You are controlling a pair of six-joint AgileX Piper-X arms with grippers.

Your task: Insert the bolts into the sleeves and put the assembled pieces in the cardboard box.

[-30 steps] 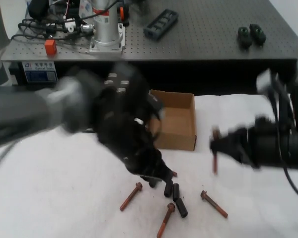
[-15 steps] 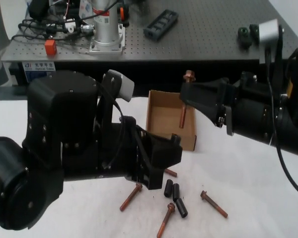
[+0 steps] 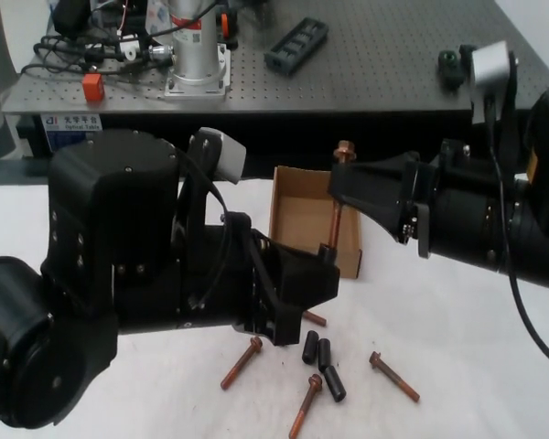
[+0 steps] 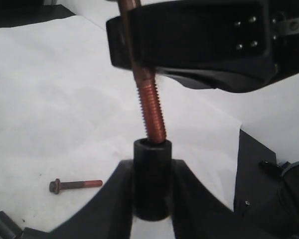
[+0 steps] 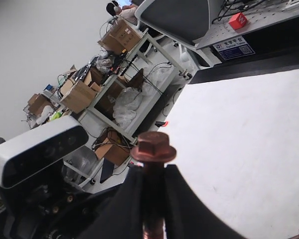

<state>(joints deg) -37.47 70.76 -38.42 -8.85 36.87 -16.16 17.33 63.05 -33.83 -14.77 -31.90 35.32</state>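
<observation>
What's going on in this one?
The left gripper holds a black sleeve upright. The right gripper holds a copper bolt above it, with the threaded tip just entering the sleeve's opening. They meet near the front of the cardboard box. Several loose bolts and loose sleeves lie on the white cloth, not yet assembled.

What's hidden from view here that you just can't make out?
- Left wrist view: the bolt tip, inside the sleeve; its head, cut by the edge.
- High view: part of the cardboard box floor, behind the right gripper.
- High view: a loose bolt, half under the left arm.
</observation>
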